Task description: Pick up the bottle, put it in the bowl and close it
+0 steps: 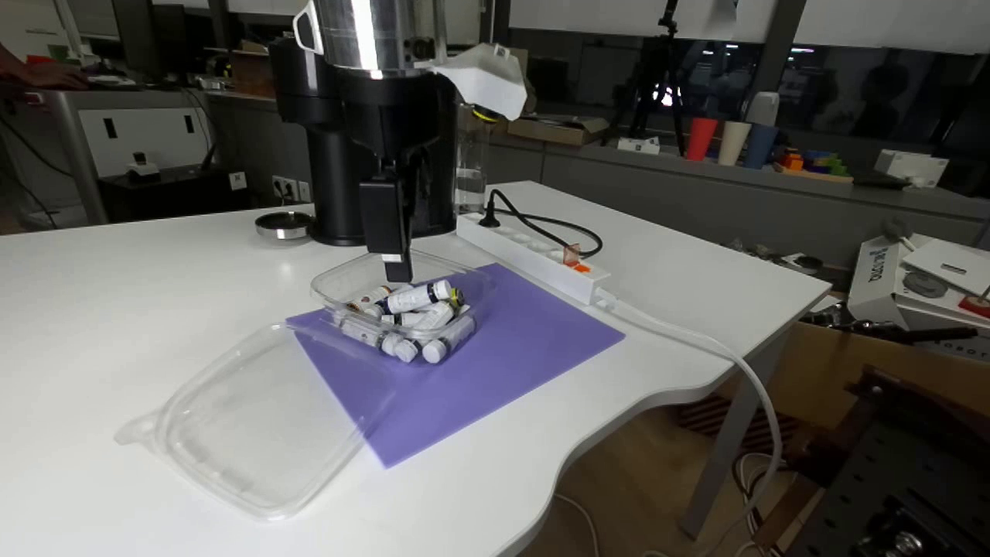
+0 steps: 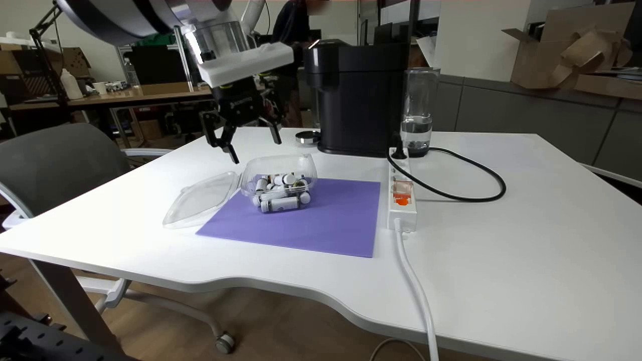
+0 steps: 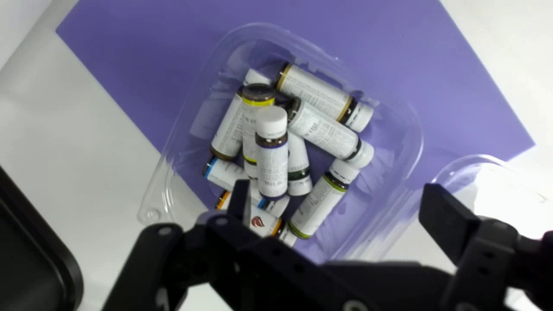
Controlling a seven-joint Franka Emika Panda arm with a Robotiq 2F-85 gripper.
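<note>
Since the orange-banded bottle [image 3: 263, 221] lies in the bowl [image 2: 280, 163], lowering, then closing, seems due.
Pincer [image 2: 256, 149] spread, empty; unclosed lid [image 2: 203, 199] at left in both exterior views.

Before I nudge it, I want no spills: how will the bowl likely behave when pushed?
The bowl looks shallow and broad, so it would probably slide rather than tip. Its thin-looking plastic may flex; the round bottles inside could roll.

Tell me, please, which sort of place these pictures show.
Probably a robotics lab, perhaps within an office: a robot arm over a table, a wheeled chair beside it, and a tripod in the background.
</note>
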